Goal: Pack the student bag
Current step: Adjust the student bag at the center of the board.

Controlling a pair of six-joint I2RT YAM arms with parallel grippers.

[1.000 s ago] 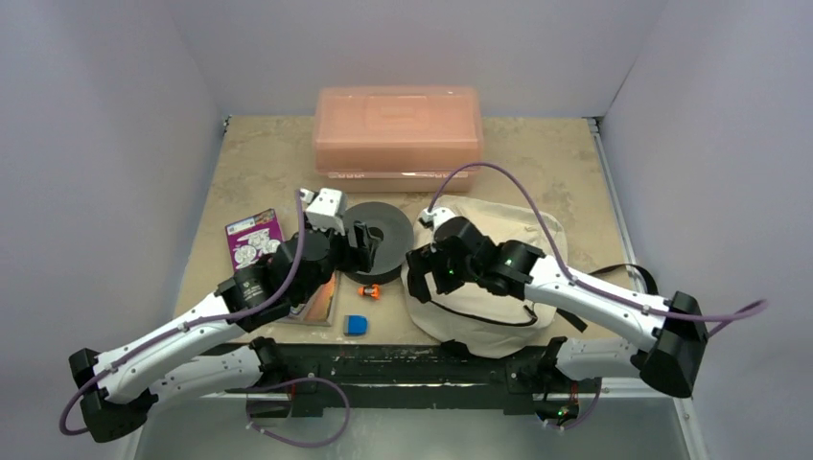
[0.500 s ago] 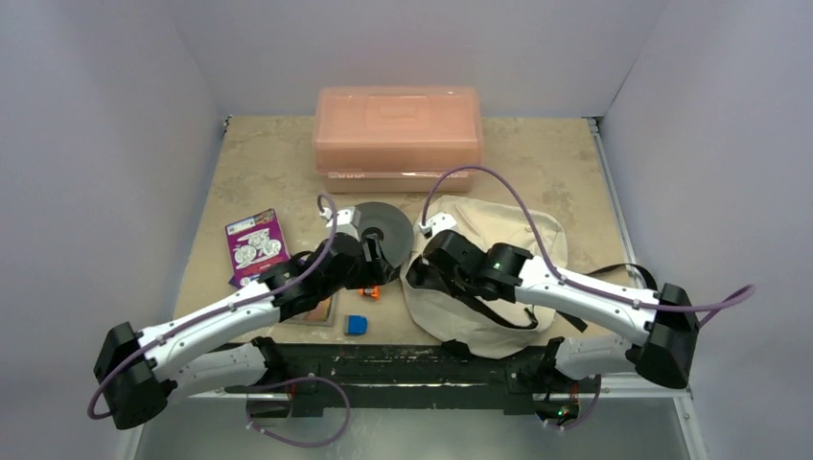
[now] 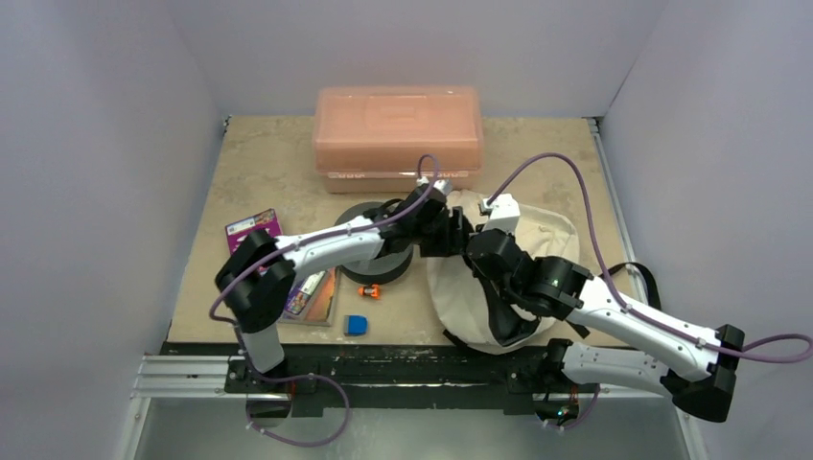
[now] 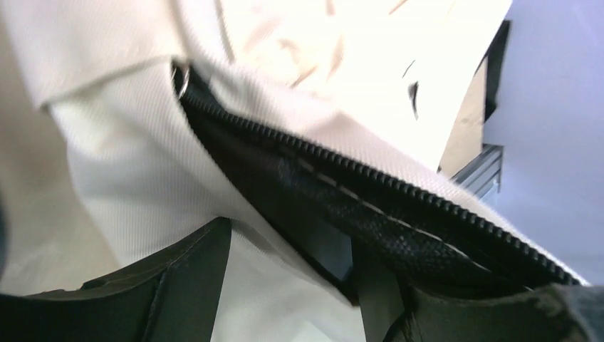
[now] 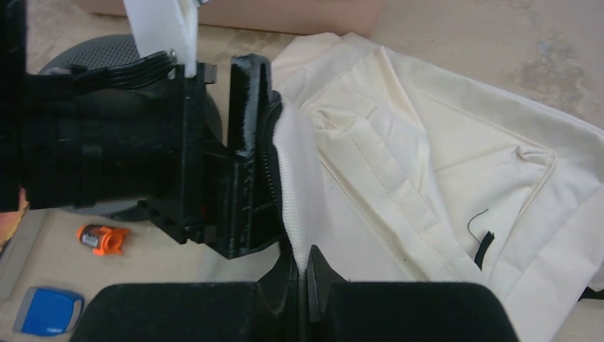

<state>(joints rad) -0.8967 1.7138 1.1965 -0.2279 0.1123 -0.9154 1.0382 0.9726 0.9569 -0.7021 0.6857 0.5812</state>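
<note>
The student bag (image 3: 537,240), cream fabric with black straps, lies at the right of the table. My right gripper (image 3: 476,251) is shut on a fold of its cream fabric (image 5: 441,164), which is pinched upright between the jaws (image 5: 303,267). My left arm reaches across to the bag's upper left edge. The left gripper (image 3: 449,230) shows as a black block (image 5: 221,157) pressed against the raised fold. In the left wrist view its fingers (image 4: 178,285) stand apart, with cream cloth (image 4: 128,142) between them and the black zip (image 4: 399,192) running over the right one.
A salmon-pink box (image 3: 398,129) stands at the back. A grey disc (image 3: 383,268) lies under the left arm. A small orange item (image 3: 369,290), a blue piece (image 3: 356,325), a purple card pack (image 3: 251,228) and a booklet (image 3: 312,295) lie front left.
The left arm swung right from over the grey disc to the bag's edge. The right gripper shut on the bag's fabric and drew it up and toward the back.
</note>
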